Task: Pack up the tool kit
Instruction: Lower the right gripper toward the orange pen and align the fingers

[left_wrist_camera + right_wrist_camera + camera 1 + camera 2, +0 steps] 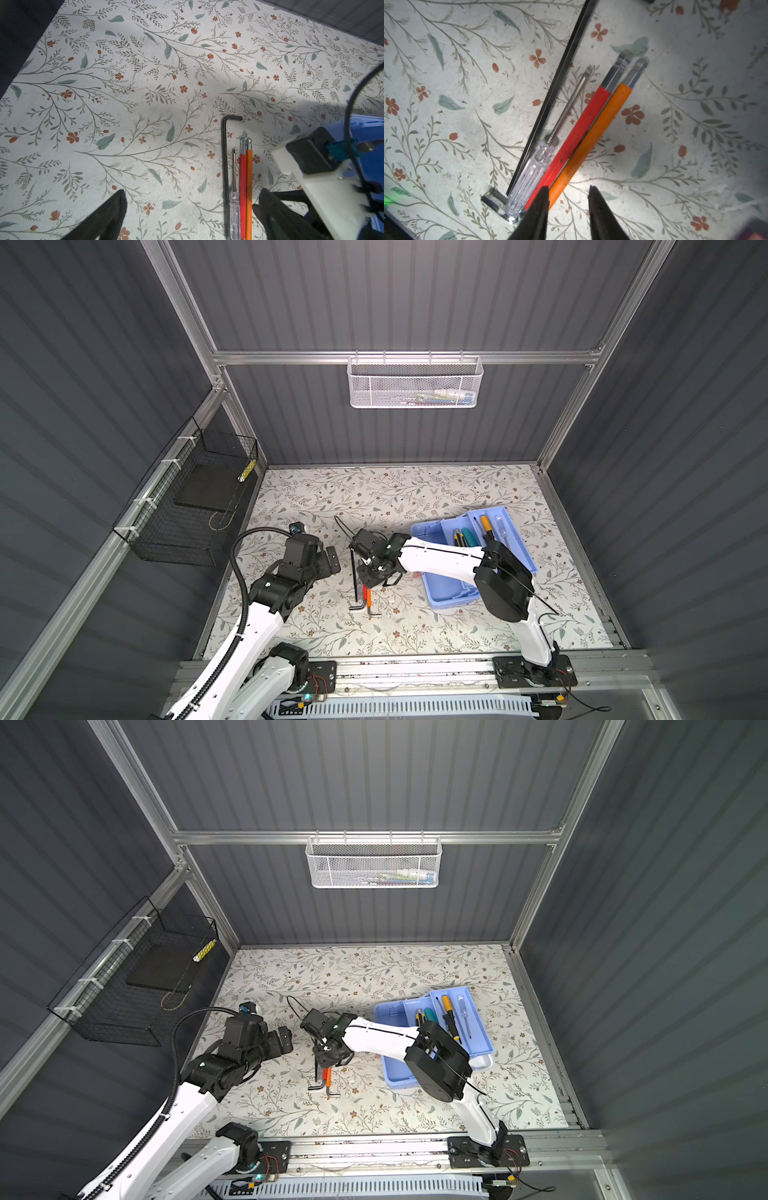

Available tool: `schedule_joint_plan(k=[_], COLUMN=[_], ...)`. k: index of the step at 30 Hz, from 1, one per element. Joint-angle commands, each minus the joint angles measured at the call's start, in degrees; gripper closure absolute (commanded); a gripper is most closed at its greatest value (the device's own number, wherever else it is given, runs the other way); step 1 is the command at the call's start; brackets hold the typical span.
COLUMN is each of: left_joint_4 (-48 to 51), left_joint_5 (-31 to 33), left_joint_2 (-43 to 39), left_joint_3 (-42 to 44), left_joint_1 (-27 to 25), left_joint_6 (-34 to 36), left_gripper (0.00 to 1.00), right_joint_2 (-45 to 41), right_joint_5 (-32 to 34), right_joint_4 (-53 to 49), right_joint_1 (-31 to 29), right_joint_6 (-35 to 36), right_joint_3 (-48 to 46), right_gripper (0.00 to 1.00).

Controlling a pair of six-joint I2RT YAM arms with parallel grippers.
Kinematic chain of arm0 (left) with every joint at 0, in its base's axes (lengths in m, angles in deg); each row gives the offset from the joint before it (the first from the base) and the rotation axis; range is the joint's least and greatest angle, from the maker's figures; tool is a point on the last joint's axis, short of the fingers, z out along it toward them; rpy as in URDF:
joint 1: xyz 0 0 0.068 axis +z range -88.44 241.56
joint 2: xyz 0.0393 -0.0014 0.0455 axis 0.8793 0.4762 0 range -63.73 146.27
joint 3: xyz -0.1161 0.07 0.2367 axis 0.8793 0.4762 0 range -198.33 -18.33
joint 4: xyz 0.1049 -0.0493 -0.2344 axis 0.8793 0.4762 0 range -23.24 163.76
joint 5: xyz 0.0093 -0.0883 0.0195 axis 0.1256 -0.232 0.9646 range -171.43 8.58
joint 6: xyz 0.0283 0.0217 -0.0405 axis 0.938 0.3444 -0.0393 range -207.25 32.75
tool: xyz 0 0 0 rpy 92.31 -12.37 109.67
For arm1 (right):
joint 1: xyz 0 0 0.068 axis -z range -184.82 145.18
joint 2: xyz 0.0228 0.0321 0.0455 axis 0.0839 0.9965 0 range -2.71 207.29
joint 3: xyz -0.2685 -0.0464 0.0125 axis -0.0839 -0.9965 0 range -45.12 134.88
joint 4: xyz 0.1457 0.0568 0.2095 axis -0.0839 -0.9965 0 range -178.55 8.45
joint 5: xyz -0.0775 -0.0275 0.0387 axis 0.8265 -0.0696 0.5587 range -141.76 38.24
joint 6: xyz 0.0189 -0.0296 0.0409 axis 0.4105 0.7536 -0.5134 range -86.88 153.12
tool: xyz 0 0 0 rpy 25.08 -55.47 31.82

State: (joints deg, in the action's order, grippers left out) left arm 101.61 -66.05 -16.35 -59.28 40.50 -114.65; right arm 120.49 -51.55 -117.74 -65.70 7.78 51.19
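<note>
Orange hex key (593, 141) touches red hex key (577, 133) beside clear screwdriver (529, 176).

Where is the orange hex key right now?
The orange hex key lies on the table, left of the blue box in both top views, tight against the red hex key, its end under the right gripper.

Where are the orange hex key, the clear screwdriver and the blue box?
orange hex key (591, 143): right wrist view, middle of orange sleeve.
clear screwdriver (528, 178): right wrist view, clear handle.
blue box (445, 587): in a top view, bare inside floor.
</note>
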Motion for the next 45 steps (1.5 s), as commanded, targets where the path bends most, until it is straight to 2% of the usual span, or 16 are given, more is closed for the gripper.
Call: schedule_joint_plan(k=[1, 20, 27, 38, 45], left_joint_4=[0.59, 0.04, 1.18, 0.67, 2.24], left_joint_5=[-0.7, -0.45, -0.45, -1.18, -1.31], left_joint_2=[-0.6, -2.57, -1.73, -3.83, -3.95], left_joint_3=[-0.68, -0.12, -1.37, 0.06, -1.15], left_joint_1=[-0.21, -0.21, -0.21, -0.21, -0.21], left_joint_6=[-0.03, 0.04, 1.85, 2.16, 2.61], left_gripper=[0.0, 0.01, 0.0, 0.0, 0.01], right_joint_2=[1.59, 7.53, 5.92, 0.79, 0.37], right_joint_5=[1.22, 2.55, 3.21, 8.08, 5.1], right_joint_4=[-2.62, -9.73, -11.08, -11.85, -8.65], right_joint_1=[-0.02, 0.0, -0.01, 0.72, 2.0], right_joint_6=[0.71, -0.56, -1.63, 1.43, 1.11], right_joint_3=[2.3, 9.29, 6.53, 0.45, -1.51], right_gripper=[0.65, 0.72, 0.72, 0.73, 0.74])
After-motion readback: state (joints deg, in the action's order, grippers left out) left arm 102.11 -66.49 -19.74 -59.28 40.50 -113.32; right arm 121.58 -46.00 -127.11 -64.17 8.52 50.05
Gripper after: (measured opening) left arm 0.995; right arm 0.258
